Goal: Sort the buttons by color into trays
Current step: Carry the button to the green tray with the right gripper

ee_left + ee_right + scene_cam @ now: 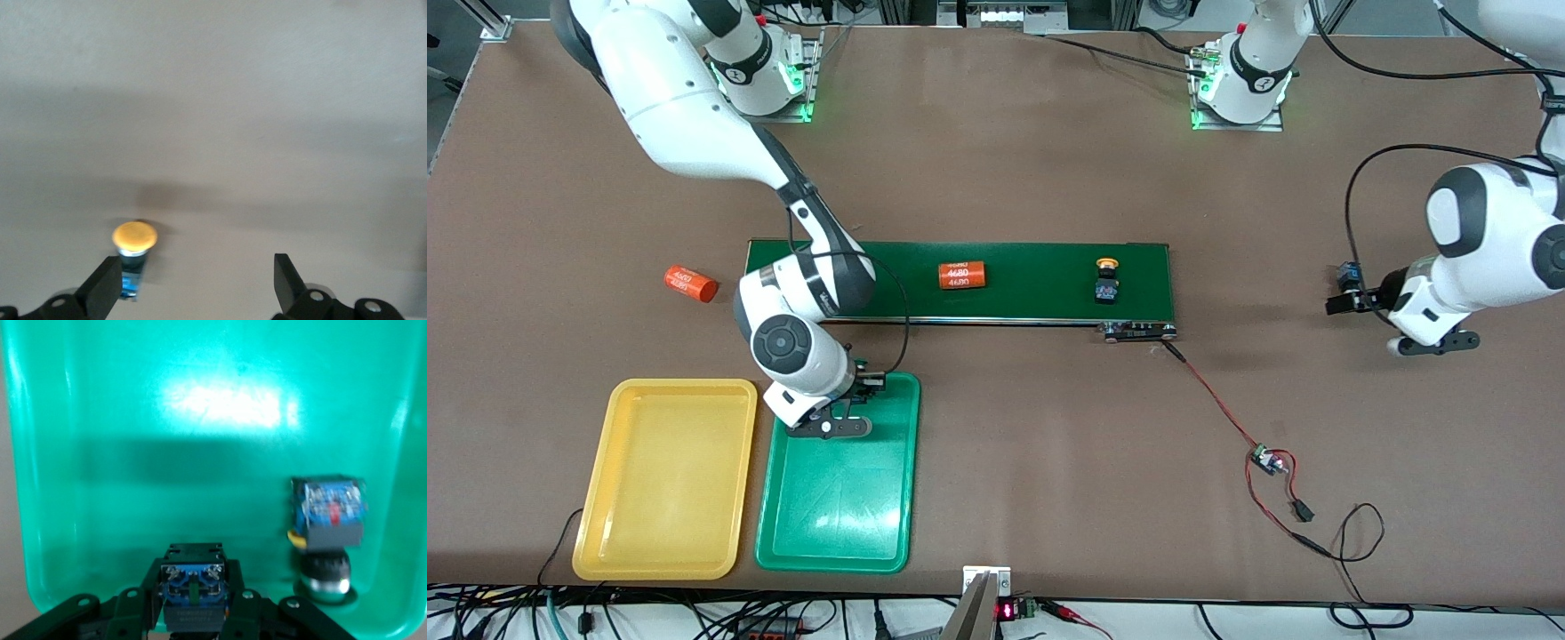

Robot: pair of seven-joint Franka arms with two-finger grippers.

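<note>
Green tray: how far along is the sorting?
Done: one button lies in the green tray. In hand: the right gripper, shut on a second button, is over that tray. Left: a yellow-capped button on the belt and another yellow button by the open left gripper, for the yellow tray.

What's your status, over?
Right gripper shut on button, over green tray. Second button lies in tray. Left gripper open beside yellow-capped button.

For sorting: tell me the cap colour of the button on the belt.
Yellow-orange cap on the button on the belt, clearest in the front view.
</note>
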